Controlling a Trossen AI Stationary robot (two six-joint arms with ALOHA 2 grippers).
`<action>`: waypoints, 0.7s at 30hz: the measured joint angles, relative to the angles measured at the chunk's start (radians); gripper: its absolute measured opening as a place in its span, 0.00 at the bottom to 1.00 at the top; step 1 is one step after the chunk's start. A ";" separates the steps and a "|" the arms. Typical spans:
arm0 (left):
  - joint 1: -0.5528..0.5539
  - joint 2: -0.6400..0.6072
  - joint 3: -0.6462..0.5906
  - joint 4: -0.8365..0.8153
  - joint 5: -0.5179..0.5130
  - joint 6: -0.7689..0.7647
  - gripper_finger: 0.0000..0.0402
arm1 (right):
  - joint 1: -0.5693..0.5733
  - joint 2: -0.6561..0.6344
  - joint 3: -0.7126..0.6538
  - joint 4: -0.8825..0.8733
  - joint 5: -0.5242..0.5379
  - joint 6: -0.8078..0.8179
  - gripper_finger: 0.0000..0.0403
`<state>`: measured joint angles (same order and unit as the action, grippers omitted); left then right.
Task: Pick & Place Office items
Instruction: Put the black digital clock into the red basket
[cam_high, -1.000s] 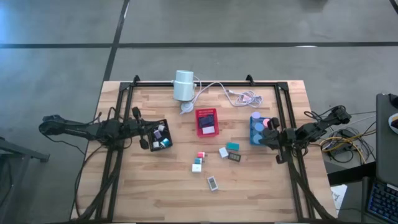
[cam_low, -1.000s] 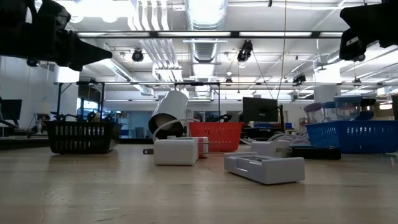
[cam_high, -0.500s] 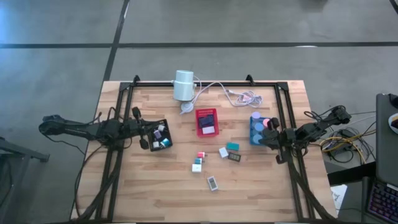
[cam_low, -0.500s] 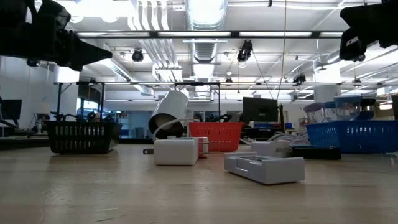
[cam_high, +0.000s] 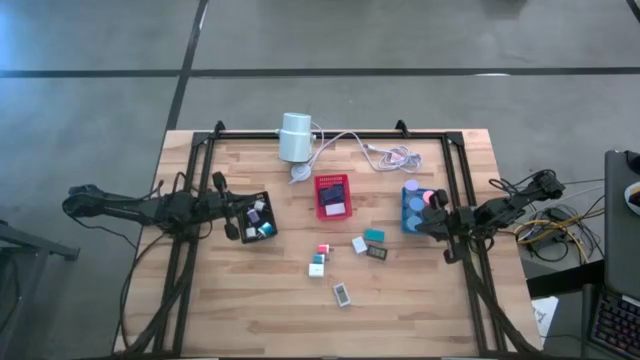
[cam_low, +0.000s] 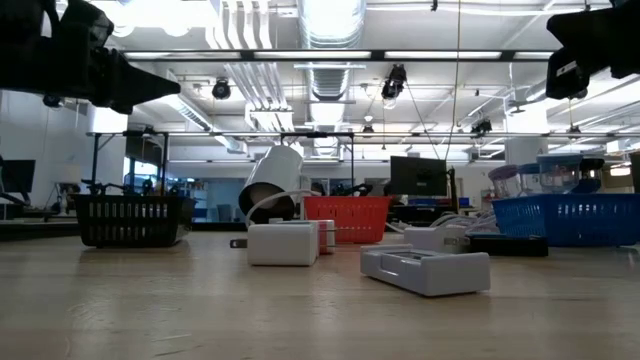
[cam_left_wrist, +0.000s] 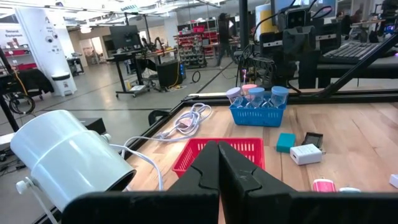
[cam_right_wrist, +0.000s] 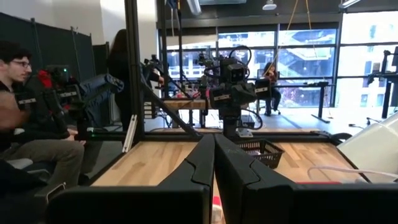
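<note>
High view, wooden table (cam_high: 250, 310): loose office items (cam_high: 345, 262) (white, teal and pink blocks, a dark piece) lie near the centre, more inside the black tray (cam_high: 254, 217), with the red tray (cam_high: 332, 196) and blue tray (cam_high: 412, 210) well apart. Left gripper (cam_high: 229, 206), fingers pressed together and empty, hangs just beside the black tray. Right gripper (cam_high: 428, 222), likewise closed on nothing, hangs at the blue tray; a white cylinder (cam_high: 295, 137) with cable lies at the far edge.
</note>
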<state>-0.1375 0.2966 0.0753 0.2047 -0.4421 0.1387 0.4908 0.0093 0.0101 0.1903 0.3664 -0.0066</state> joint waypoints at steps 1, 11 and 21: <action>0.000 0.000 0.000 0.000 0.000 0.000 0.00 | 0.000 0.000 0.000 0.001 0.000 0.000 0.02; 0.000 0.000 0.000 0.000 0.000 0.000 0.00 | 0.000 0.000 0.000 0.003 0.000 0.000 0.02; 0.000 0.000 0.000 0.009 0.005 0.000 0.00 | 0.000 0.000 0.000 -0.001 0.000 0.004 0.02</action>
<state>-0.1375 0.2970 0.0753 0.2139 -0.4374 0.1383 0.4904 0.0097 0.0101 0.1890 0.3664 -0.0026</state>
